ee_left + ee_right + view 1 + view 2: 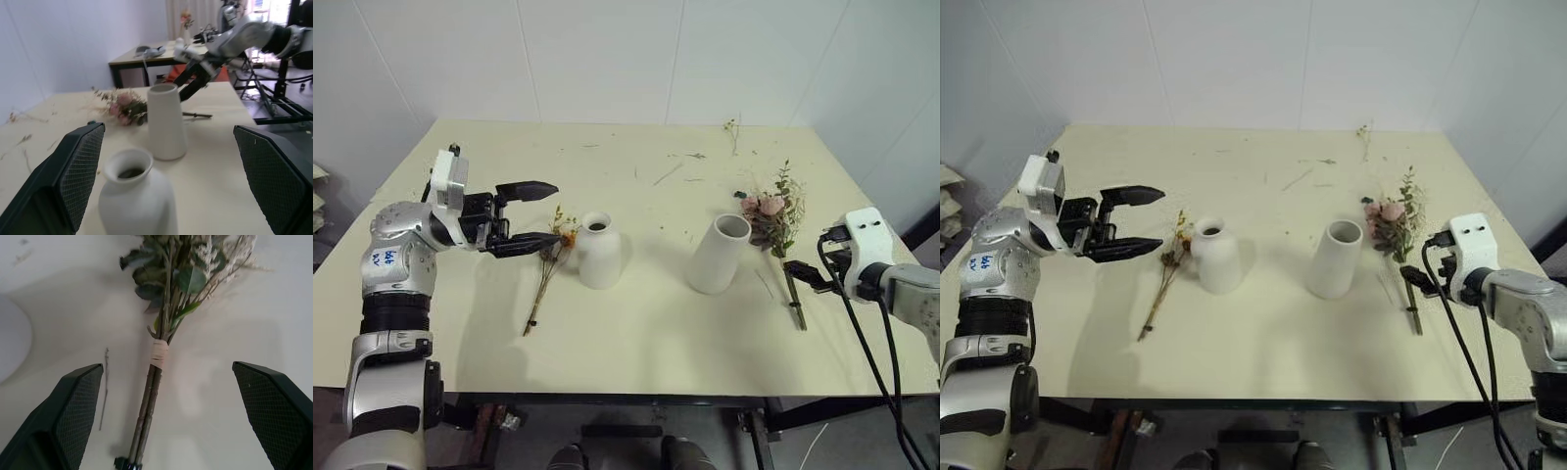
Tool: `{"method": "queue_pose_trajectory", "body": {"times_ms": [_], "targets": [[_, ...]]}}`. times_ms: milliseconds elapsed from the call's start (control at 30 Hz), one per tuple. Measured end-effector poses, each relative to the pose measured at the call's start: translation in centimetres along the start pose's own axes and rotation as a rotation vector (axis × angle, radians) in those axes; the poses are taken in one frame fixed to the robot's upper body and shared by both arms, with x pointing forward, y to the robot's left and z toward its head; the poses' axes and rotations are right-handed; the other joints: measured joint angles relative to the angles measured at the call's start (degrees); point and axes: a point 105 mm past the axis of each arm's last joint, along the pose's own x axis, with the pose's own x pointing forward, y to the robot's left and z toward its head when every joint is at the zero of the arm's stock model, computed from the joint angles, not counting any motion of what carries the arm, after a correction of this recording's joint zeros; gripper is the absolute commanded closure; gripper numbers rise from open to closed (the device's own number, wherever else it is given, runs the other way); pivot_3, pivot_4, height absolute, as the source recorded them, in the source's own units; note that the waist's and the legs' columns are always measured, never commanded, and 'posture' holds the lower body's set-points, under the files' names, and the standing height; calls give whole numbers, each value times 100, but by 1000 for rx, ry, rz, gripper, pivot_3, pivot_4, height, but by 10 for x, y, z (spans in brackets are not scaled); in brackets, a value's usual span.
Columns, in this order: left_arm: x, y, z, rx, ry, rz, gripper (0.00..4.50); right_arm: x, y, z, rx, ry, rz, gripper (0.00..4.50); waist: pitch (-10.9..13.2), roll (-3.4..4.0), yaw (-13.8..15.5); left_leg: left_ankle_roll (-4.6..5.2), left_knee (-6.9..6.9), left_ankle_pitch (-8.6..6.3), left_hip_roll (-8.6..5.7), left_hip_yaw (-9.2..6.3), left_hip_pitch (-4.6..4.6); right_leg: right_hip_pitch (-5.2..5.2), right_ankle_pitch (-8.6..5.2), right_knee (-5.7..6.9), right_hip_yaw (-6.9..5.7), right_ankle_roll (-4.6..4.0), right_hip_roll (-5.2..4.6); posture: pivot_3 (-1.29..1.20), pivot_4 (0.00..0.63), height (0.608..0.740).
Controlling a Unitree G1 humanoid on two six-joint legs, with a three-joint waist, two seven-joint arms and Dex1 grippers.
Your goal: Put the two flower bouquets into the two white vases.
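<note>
the large rose bouquet [775,220] lies flat on the table [636,333] toward its right edge, pink heads and green leaves pointing to the far edge, the bound stems running back toward the near edge, so its long axis goes roughly far-to-near. just beside it on the inner side stands the tall white vase [717,255], mouth up and empty as far as can be seen. out from there, the right gripper [161,431] sits right at the stem end, fingers spread wide with nothing between them, and the wrist view looks straight up the stems past the pale tape binding [158,354], so the claw is lined up along the bouquet, which lies directly ahead of it. a loose twig scrap [103,389] lies alongside the stems, apart from them. that is the relation the next move seems to hang on: the right arm is plainly the nearer one, and a close low on the stems looks like the likely grab, though i cannot tell if the fingers are low enough yet. over toward the left edge, the thin yellow bouquet [548,269] lies flat too, stems toward the near edge, flower tips just beside the short rounded vase [599,250]. the left gripper [540,213] hovers above those tips, jaws wide apart and empty, pointing across toward the short vase.
</note>
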Motion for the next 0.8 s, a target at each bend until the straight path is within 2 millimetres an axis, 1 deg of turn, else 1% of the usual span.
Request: {"method": "queue_pose_trajectory", "body": {"times_ms": [67, 133, 233, 267, 467, 633, 733, 800], "targets": [[4, -4, 2, -1, -2, -18, 6, 10, -1, -3, 5, 22, -12, 0, 1, 1, -5, 0, 2, 0, 0, 0, -1, 0, 1, -1, 0, 2, 0, 0, 150, 740], [9, -8, 3, -1, 4, -39, 6, 20, -1, -12, 12, 62, -18, 0, 1, 1, -6, 0, 0, 0, 0, 0, -1, -1, 1, 0, 0, 2, 1, 0, 150, 740], [12, -10, 7, 3, 3, -53, 6, 28, 3, -23, 16, 107, 0, 0, 4, 6, -8, 0, -1, 0, 0, 0, -1, -3, 1, 1, 0, 2, 2, 0, 150, 740], [13, -10, 8, 6, 4, -56, 6, 30, 5, -24, 12, 112, 4, 0, 5, 7, -15, 0, -1, 0, 0, 0, -1, -2, 1, 0, 1, 2, 1, 0, 150, 740], [14, -9, 9, 3, 3, -48, 6, 38, 9, -16, -1, 85, 14, 0, 5, 8, -32, 0, 0, 0, 0, 0, 0, -2, 1, 1, 0, 3, 2, 0, 150, 740], [17, -7, 13, 15, 4, -54, 6, 48, 10, -14, 10, 73, 14, 0, 6, 9, -29, 0, -1, 0, 0, 0, -1, -2, 2, -1, 0, 3, 2, 0, 150, 740], [18, -6, 12, 9, 10, -55, 0, 52, 6, -11, 17, 69, -3, 637, 7, 10, -37, 0, -2, 0, 0, 0, -1, -2, 1, -1, 0, 3, 2, 0, 150, 740], [20, -4, 13, 11, 13, -58, 0, 55, 6, -11, 20, 69, -15, 1325, 7, 10, -36, 0, -1, 0, 0, 0, 0, -2, 1, -1, 0, 3, 2, 0, 150, 740]]}}
